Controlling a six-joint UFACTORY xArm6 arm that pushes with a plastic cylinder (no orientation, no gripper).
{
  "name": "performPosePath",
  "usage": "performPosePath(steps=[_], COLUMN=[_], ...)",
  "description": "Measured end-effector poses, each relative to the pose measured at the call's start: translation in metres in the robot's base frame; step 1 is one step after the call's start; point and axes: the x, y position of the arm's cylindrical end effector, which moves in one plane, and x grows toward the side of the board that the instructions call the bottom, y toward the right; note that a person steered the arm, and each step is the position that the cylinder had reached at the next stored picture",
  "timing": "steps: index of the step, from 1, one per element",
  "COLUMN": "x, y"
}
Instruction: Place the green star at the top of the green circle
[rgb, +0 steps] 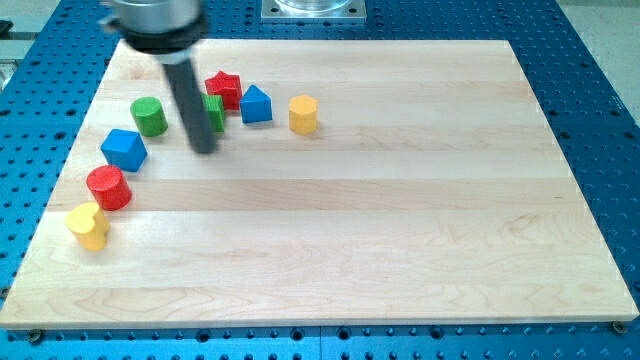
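The green circle (149, 116) stands near the board's upper left. The green star (214, 112) sits to its right, mostly hidden behind my dark rod, with only its right part showing. My tip (205, 150) rests on the board just below and slightly left of the green star, to the lower right of the green circle. The red star (224, 88) lies just above the green star.
A blue block with a pointed top (256, 104) sits right of the red star, then a yellow hexagon (303, 114). A blue cube (124, 149), red cylinder (108, 187) and yellow heart (88, 225) run down the left side. The wooden board (400, 220) lies on a blue perforated table.
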Motion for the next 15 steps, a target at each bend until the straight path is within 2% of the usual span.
performPosePath(steps=[1, 3, 4, 5, 6, 7, 8, 9, 10, 11, 12, 13, 14, 15], x=[-0.002, -0.056, -0.021, -0.034, -0.07, -0.087, -0.092, -0.101, -0.104, -0.098, -0.086, -0.032, 0.0, -0.067], y=[0.032, -0.019, 0.013, -0.039, -0.073, -0.079, -0.034, -0.031, 0.005, -0.004, -0.005, 0.005, 0.104, 0.176])
